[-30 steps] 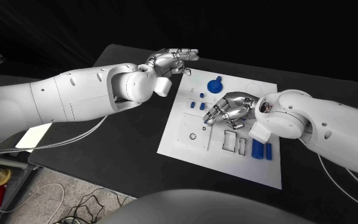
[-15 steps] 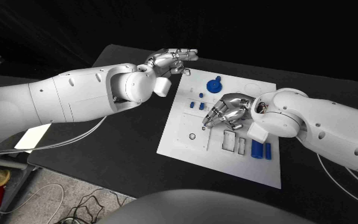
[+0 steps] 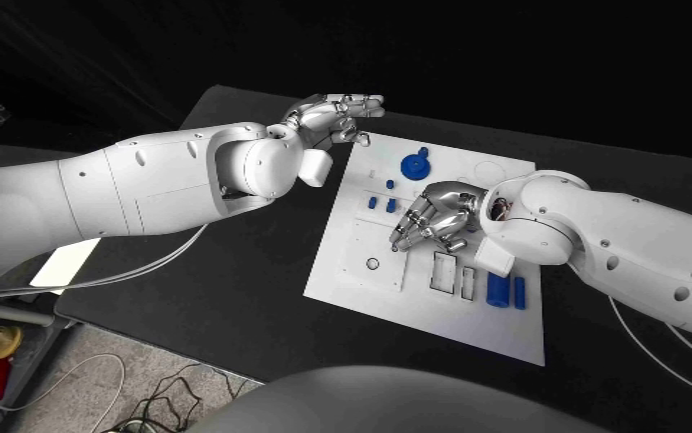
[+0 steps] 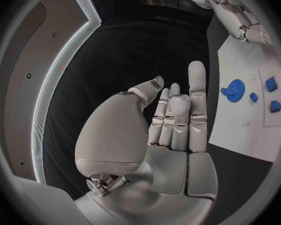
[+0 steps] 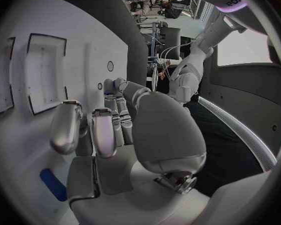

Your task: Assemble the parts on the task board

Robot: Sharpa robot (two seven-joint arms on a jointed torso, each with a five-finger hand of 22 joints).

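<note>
Resting on task board (image 3: 433, 303), several blue parts (image 3: 505, 290), right hand (image 3: 437, 215) above

Black table (image 3: 260, 283); dark backdrop behind; grey floor (image 3: 87, 393) with loose cables (image 3: 159, 393) at lower left.

Head cam sits high, looks steeply down at the bench (image 3: 260, 283), with the task board (image 3: 433, 283) mid-frame at moderate range. Left wrist cam is fisheye, right behind the left hand (image 4: 159, 135), facing along its fingers; board edge sits off to one side. Right wrist cam is fisheye, behind the right hand (image 5: 115, 135), very close over the board surface. All three views share the task board.
</note>
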